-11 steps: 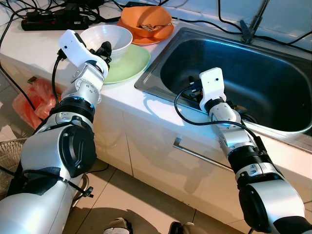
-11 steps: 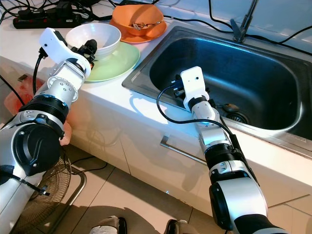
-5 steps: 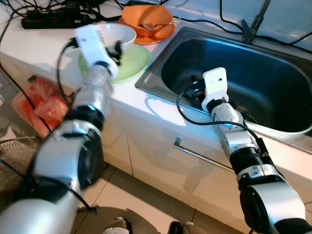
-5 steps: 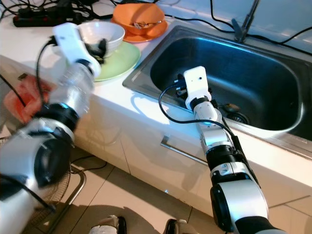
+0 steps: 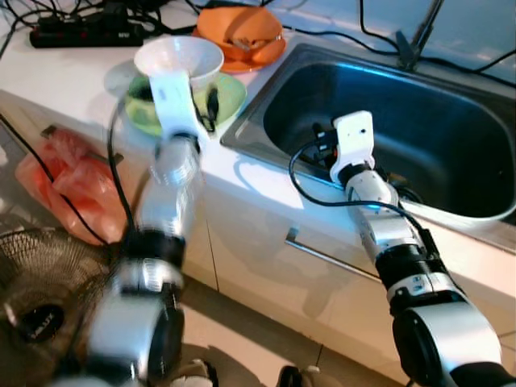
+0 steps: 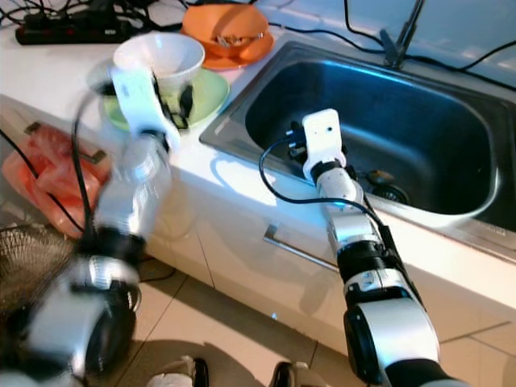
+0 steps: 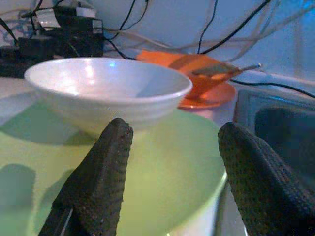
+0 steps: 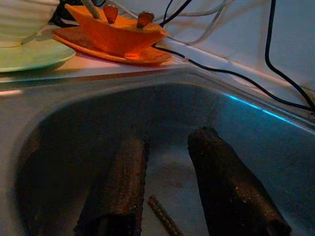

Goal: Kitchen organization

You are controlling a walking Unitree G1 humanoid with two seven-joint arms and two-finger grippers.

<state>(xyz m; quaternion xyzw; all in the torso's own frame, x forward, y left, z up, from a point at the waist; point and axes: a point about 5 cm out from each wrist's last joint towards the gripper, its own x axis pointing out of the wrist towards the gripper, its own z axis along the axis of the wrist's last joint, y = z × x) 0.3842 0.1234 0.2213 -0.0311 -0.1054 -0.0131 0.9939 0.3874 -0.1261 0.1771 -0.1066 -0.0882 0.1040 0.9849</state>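
Observation:
A white bowl (image 5: 177, 56) stands on a pale green plate (image 5: 228, 90) on the white counter, left of the steel sink (image 5: 419, 97). Behind them an orange bowl (image 5: 242, 31) with utensils sits on an orange plate. My left arm is blurred; its gripper (image 7: 177, 129) is open, low over the green plate just in front of the white bowl (image 7: 106, 88), holding nothing. My right gripper (image 8: 167, 140) is open and empty, inside the sink basin near its left wall (image 5: 322, 145).
A black power strip (image 5: 85, 34) and several cables lie at the back of the counter. The faucet (image 5: 419, 40) rises behind the sink. To the left a red plastic bag (image 5: 72, 181) hangs from a cabinet handle, and a fan (image 5: 36, 298) is on the floor. A cabinet handle (image 5: 322, 254) juts out below the counter.
My left arm has swung to the right, carrying its gripper from the bowl's left side to over the green plate in front of the bowl. The right arm has stayed in the sink.

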